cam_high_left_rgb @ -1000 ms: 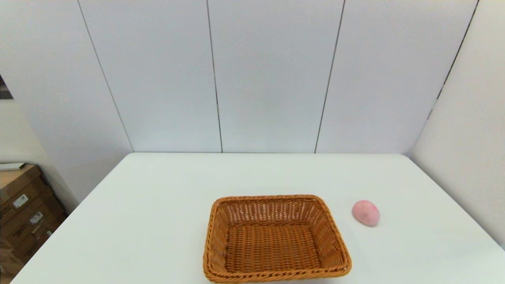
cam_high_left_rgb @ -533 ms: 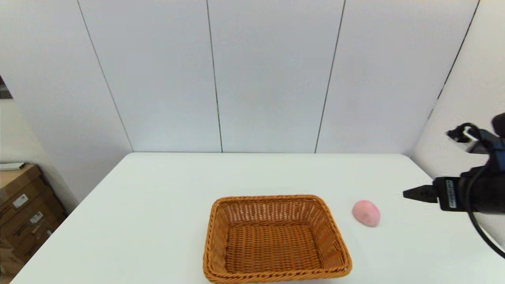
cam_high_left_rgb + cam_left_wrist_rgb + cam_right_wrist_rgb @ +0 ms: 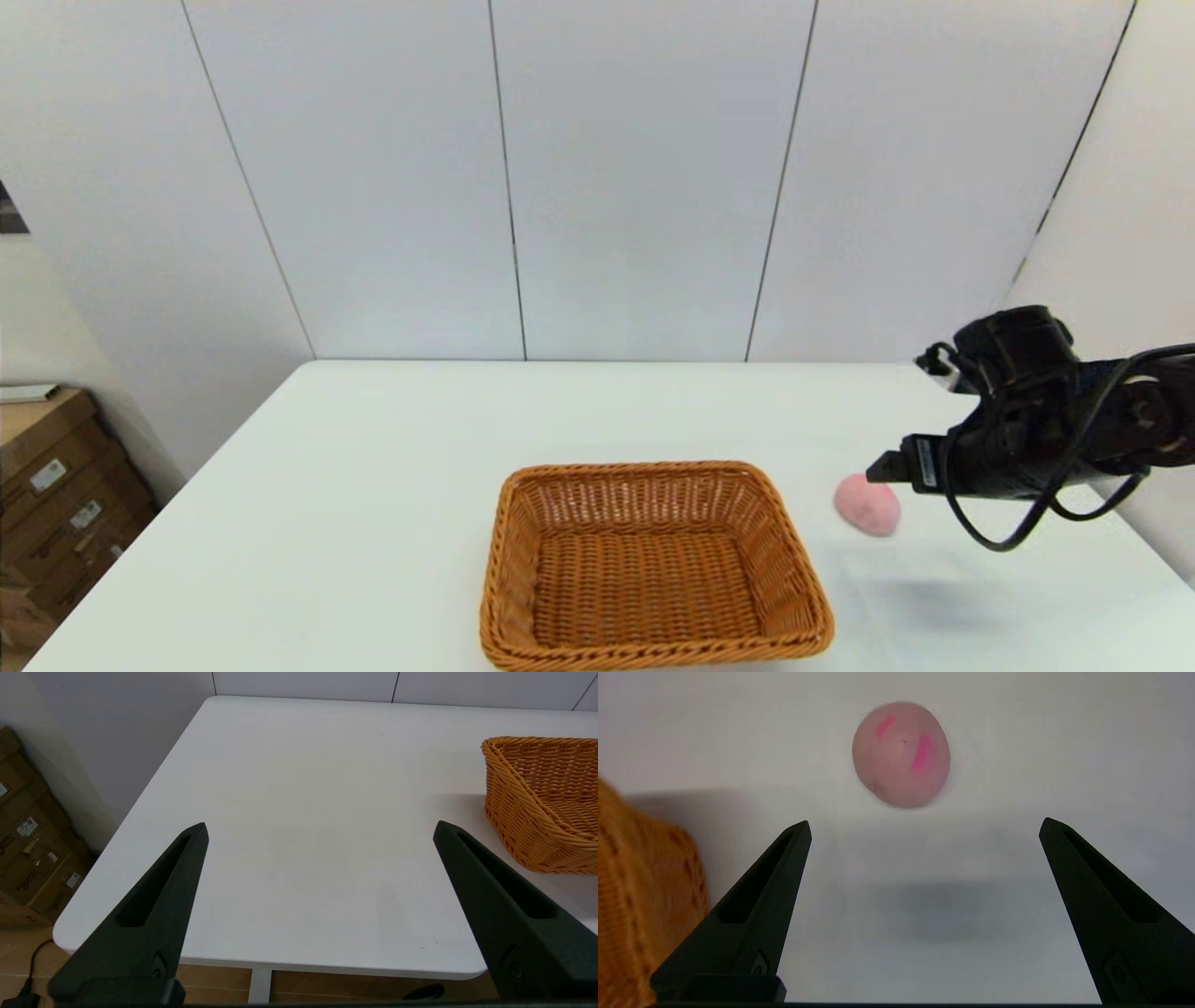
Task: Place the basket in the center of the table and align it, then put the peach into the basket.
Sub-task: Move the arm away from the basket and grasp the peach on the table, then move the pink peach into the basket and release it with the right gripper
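Observation:
The orange-brown wicker basket (image 3: 651,566) sits empty near the front middle of the white table (image 3: 392,448); its side also shows in the left wrist view (image 3: 542,798) and at the edge of the right wrist view (image 3: 640,896). The pink peach (image 3: 867,505) lies on the table just right of the basket. My right gripper (image 3: 882,469) hovers above the table close to the peach's right side, fingers wide open and empty; in its own view (image 3: 924,826) the peach (image 3: 901,754) lies ahead of the fingertips. My left gripper (image 3: 320,828) is open and empty, held off the table's front left.
Cardboard boxes (image 3: 56,504) are stacked on the floor to the left of the table. Grey wall panels stand behind and to the right of the table.
My right arm has come into view from the right and moved left towards the peach. Basket and peach have stayed put.

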